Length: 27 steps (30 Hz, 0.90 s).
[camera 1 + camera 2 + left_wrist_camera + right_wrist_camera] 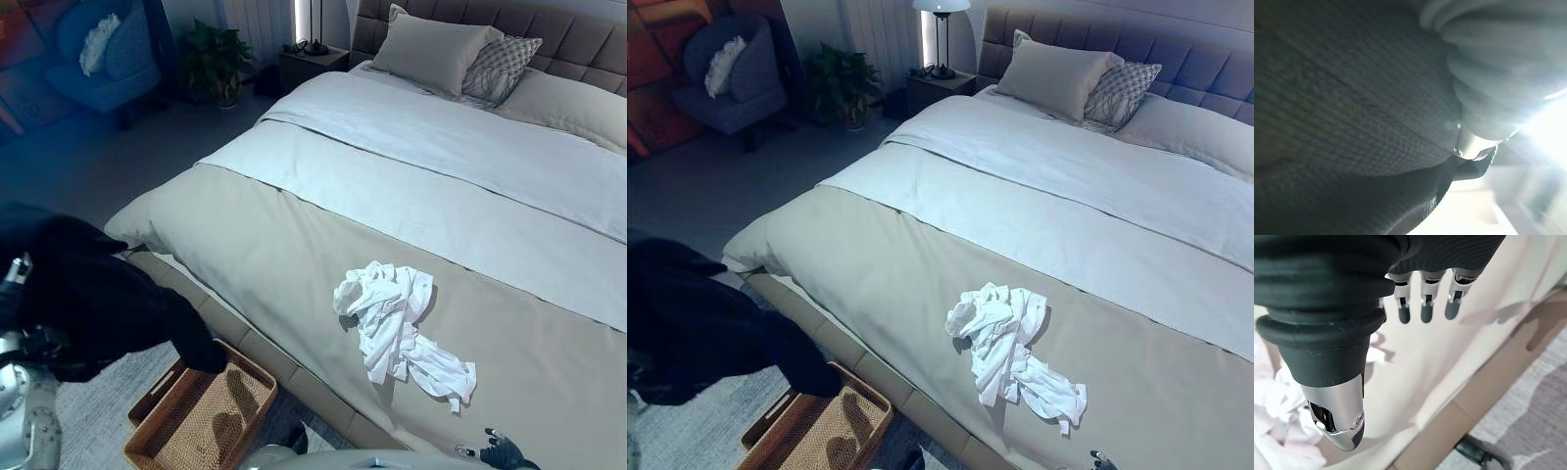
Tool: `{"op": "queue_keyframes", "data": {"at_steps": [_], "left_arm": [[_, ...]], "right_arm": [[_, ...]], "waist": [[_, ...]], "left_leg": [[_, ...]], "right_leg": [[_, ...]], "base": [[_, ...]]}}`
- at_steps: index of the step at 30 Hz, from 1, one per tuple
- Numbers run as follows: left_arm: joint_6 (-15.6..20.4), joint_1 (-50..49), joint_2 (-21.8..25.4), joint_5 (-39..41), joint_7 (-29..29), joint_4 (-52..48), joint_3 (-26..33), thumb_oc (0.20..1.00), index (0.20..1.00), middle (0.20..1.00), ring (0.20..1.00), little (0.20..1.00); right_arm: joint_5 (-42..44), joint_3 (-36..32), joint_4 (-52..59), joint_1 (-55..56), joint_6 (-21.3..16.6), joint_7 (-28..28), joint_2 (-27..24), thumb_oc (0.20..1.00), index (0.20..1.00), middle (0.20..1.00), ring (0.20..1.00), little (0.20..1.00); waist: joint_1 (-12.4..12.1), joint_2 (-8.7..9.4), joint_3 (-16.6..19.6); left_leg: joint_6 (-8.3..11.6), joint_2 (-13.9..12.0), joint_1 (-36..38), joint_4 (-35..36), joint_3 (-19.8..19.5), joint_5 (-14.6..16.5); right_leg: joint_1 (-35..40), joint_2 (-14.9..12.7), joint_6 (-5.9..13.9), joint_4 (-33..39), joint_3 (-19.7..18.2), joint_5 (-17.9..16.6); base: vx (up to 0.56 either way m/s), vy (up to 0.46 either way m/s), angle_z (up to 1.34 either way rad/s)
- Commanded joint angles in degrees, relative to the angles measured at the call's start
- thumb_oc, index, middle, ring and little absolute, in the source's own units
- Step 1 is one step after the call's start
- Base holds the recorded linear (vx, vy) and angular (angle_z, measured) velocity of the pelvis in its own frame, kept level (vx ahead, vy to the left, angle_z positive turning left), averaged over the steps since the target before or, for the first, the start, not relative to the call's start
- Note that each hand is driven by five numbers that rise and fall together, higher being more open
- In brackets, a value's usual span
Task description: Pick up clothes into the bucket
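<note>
A black garment [88,304] of soft, finely ribbed knit is hanging in a loose bundle at the left, above the floor, and one pointed corner of it is drooping down to the rim of the basket [157,450]. The basket is woven, brown and rectangular, with a cut handle in its side, and it is standing on a grey rug [93,411] just beside the bed [294,245]. In the left wrist view the black cloth is covering the left hand [1476,147], so I cannot tell how its fingers are standing.

A white garment [397,318], thin and very crumpled, is lying on the beige cover of the bed, near its foot edge. Its long axis is running from the bunched part, toward the pillows [431,49], down to a thin tail toward the robot's right.

The right hand [1422,303] is hanging over the beige cover next to the white garment, with fingers straight and relaxed, holding nothing.

Farther back, an armchair [725,78], a plant [838,83] and a lamp [940,29] on a nightstand are standing.
</note>
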<state>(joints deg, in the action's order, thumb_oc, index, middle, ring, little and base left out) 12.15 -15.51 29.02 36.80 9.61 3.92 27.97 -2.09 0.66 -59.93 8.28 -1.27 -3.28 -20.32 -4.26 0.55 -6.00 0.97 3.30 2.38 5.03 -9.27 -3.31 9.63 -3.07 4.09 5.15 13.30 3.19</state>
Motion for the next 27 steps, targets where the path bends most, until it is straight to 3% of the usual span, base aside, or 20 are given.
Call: {"op": "queue_keyframes", "data": {"at_steps": [1, 10, 16, 27], "left_arm": [[2.19, -0.01, 2.44, -2.35, -0.83, -3.24, 2.72, 0.200, 0.200, 0.200, 0.200, 0.200], [-0.20, -2.22, -0.10, -6.70, -1.29, 0.84, 0.27, 0.200, 0.200, 0.200, 0.200, 0.200], [-3.39, -3.50, -0.68, -17.53, 0.04, 7.45, -2.32, 0.200, 0.200, 0.200, 0.200, 0.200], [-5.39, 3.65, -2.12, -18.37, 0.98, 23.37, -8.76, 0.200, 0.200, 0.200, 0.200, 0.200]], "right_arm": [[0.41, 1.50, 3.19, -1.96, -1.13, -1.35, -1.21, 1.000, 1.000, 1.000, 1.000, 1.000], [-0.21, 0.73, 4.86, -1.07, -0.76, -1.58, -1.99, 1.000, 1.000, 1.000, 1.000, 1.000], [-0.60, 0.73, 7.21, -0.50, -0.67, -1.75, -2.40, 1.000, 1.000, 1.000, 1.000, 1.000], [-0.55, 1.40, 9.03, -1.41, -0.64, -2.71, -3.29, 1.000, 1.000, 1.000, 1.000, 1.000]], "waist": [[-0.98, 1.34, -0.29], [-1.50, 1.79, -1.50], [-0.92, 1.75, -2.17], [1.31, 2.43, -5.02]], "left_leg": [[-0.98, -0.06, -0.52, -2.82, -0.16, 2.48], [-1.02, 0.13, -1.74, -3.56, -0.79, 2.33], [-1.05, 0.06, -1.90, -3.68, -0.25, 2.41], [-1.33, -0.23, -3.53, -5.75, 2.26, 3.06]], "right_leg": [[-4.45, -1.87, 1.23, -3.15, 0.58, -3.11], [-5.36, -1.97, 1.06, -3.82, 1.31, -2.95], [-5.55, -1.90, 1.02, -3.93, 1.23, -2.83], [-8.24, -1.61, 0.98, -5.24, -1.64, -3.33]], "base": [[-0.01, 0.003, 0.05], [-0.01, 0.001, 0.04], [-0.01, 0.005, 0.03], [-0.03, 0.020, -0.08]]}}
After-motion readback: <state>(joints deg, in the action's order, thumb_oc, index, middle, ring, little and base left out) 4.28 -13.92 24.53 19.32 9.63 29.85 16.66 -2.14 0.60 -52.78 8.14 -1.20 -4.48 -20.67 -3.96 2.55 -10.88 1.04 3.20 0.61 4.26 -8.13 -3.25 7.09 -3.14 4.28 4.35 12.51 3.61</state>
